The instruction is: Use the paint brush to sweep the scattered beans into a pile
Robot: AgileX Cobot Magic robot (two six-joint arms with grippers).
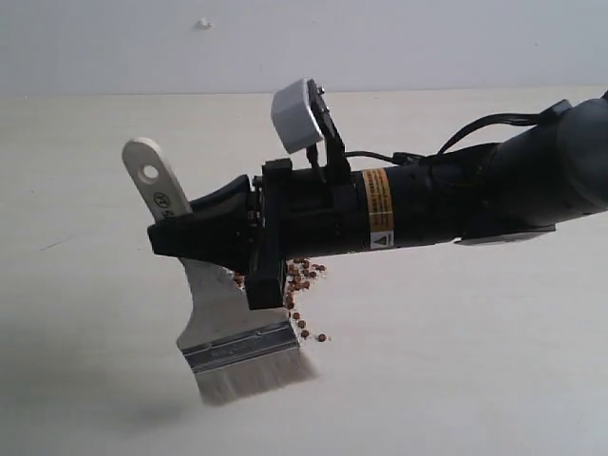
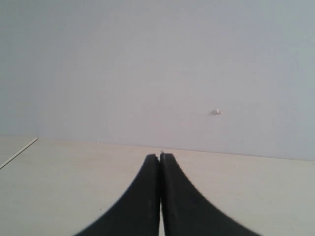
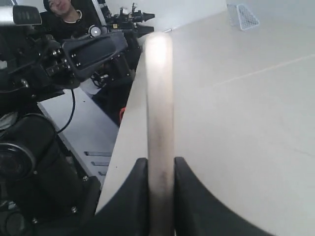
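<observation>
In the exterior view my right gripper point(image 1: 176, 233) reaches in from the right and is shut on the pale wooden handle of the paint brush point(image 1: 223, 318). The brush hangs tilted, handle end up left, silver ferrule and whitish bristles down near the table. Small reddish-brown beans point(image 1: 302, 275) lie in a loose cluster just right of the brush blade, partly hidden behind the gripper. In the right wrist view the handle point(image 3: 160, 98) runs between the two black fingers point(image 3: 189, 196) of the gripper point(image 3: 161, 164). My left gripper point(image 2: 159, 156) is shut and empty, seen over bare table.
A pale wooden table point(image 1: 456, 361) spreads all around, with a white wall point(image 1: 380, 38) behind. The right wrist view shows the table edge point(image 3: 129, 123), with dark camera gear point(image 3: 44, 64) and a person beyond it, and a white wire basket point(image 3: 244, 15) far off.
</observation>
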